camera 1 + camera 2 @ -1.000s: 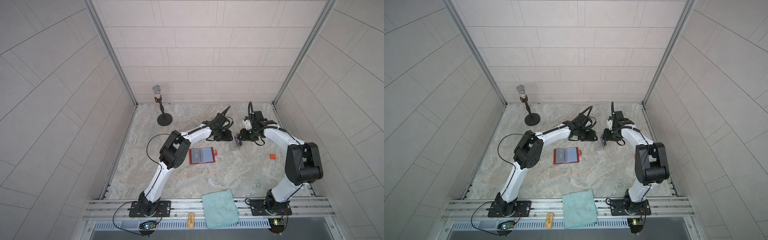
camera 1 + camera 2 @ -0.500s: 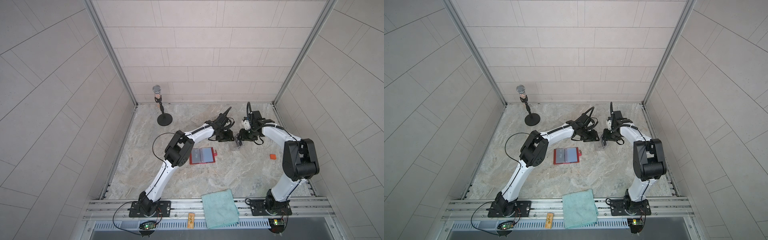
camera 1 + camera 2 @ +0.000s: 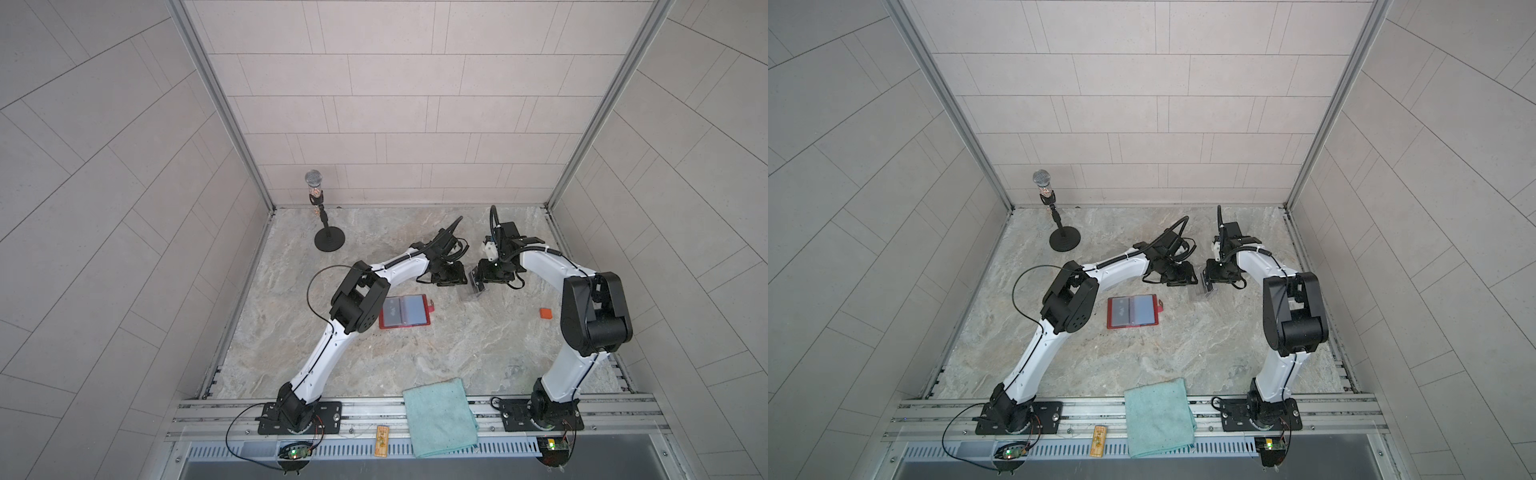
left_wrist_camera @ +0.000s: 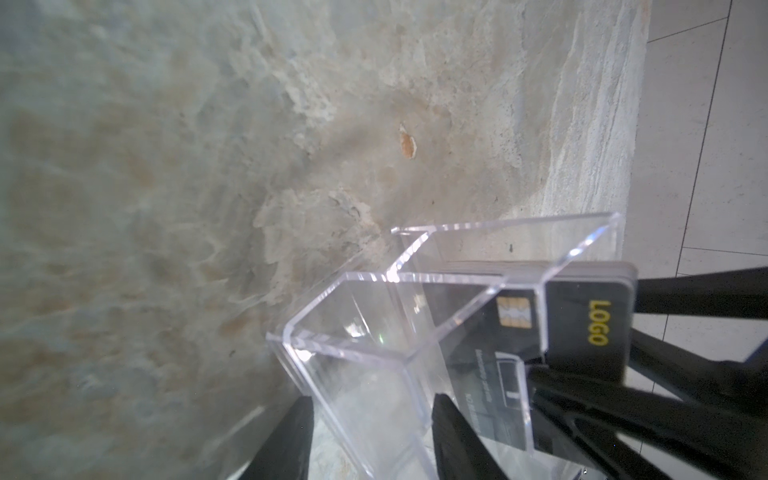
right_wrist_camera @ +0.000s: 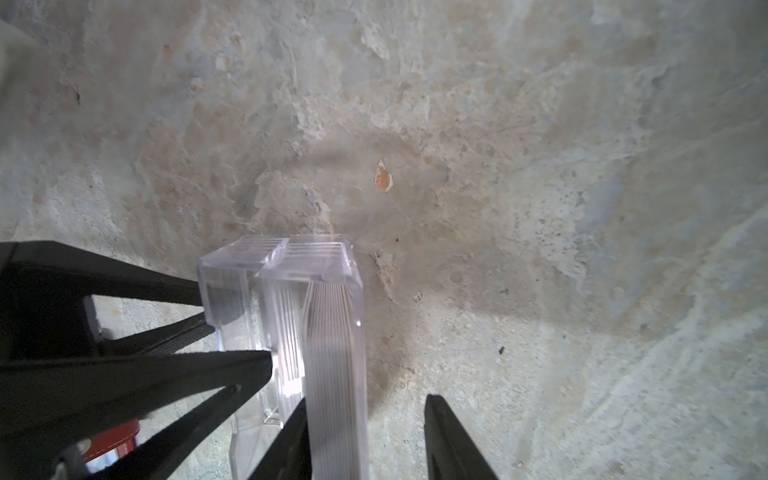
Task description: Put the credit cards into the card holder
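Two arms were crowded onto one spot at the back of the worktop (image 3: 457, 357), both at the clear box (image 4: 357, 307) that held the cards (image 5: 332, 353). I'd call this the pick-up step: getting a card out of the stack before anything goes into the red wallet (image 3: 405, 311). The wallet lay open and flat, well apart from the box, near the left arm's elbow.

The left end effector (image 4: 372, 401) had its fingers on either side of the box's empty front section, like a brace. Couldn't tell if it was actually clamped or just touching. The right end effector (image 5: 365, 399) was released, jaws spread around the card stack. One finger sat right beside the stack and the other stood off the box's back wall. The black card (image 4: 586, 332) sat at the front of the stack.

Next move, my guess: the right pinches one thin card and lifts it straight out while the left keeps the box from tipping. Easy to drag several along.

Versus a second earlier, both elbows had swung inward a bit. The wallet and box hadn't budged.
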### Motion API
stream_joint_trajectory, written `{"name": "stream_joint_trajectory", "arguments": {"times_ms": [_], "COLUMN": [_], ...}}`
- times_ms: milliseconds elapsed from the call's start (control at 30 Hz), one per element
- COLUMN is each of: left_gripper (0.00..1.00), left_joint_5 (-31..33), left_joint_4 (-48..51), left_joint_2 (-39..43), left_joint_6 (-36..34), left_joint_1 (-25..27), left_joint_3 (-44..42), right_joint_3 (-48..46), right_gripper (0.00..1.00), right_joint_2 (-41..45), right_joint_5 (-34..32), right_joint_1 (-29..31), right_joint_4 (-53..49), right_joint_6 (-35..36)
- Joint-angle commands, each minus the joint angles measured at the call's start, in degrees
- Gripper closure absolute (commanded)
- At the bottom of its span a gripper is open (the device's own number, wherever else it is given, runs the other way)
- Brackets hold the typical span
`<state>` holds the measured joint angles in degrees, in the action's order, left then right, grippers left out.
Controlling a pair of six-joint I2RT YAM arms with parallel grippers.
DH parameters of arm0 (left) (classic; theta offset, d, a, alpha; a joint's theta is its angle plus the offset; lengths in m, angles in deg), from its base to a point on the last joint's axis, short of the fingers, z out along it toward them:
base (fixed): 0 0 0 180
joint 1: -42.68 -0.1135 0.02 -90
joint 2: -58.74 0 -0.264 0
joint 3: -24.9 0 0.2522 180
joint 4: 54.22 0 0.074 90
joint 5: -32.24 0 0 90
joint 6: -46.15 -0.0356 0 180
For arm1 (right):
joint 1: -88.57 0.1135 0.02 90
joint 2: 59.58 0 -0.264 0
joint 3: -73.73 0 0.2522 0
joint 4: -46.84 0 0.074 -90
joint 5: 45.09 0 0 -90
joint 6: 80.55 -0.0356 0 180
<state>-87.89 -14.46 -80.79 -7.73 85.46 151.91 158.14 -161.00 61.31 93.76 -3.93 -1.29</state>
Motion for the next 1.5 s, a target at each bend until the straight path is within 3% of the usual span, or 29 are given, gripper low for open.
{"name": "stream_joint_trajectory", "arguments": {"times_ms": [0, 500, 733, 1000, 1467], "left_gripper": [0.52, 0.62, 0.62, 0.60, 0.61], "left_joint_5": [2.58, 4.55, 4.64, 4.57, 7.06], "left_joint_4": [3.08, 2.31, 0.33, -3.15, -5.33], "left_joint_2": [-1.28, 0.37, 1.42, 3.97, 5.65], "left_joint_6": [-1.05, -0.78, 0.69, 4.28, 8.08], "left_joint_1": [0.21, 0.15, 0.23, 0.40, 0.95], "left_joint_3": [-0.16, -3.61, -5.54, -9.94, -13.18], "right_joint_3": [1.15, 3.00, 3.17, 3.35, 4.50], "right_gripper": [0.56, 0.57, 0.58, 0.67, 0.65], "right_joint_2": [-0.40, 1.36, 2.23, 2.33, 3.47], "right_joint_5": [-3.82, -11.19, -11.94, -11.75, -13.15], "right_joint_1": [0.52, 3.76, 3.91, 4.06, 4.54], "right_joint_4": [-2.07, -5.16, -6.01, -6.27, -8.07], "right_joint_6": [1.05, 1.87, 1.97, 1.89, 2.04]}}
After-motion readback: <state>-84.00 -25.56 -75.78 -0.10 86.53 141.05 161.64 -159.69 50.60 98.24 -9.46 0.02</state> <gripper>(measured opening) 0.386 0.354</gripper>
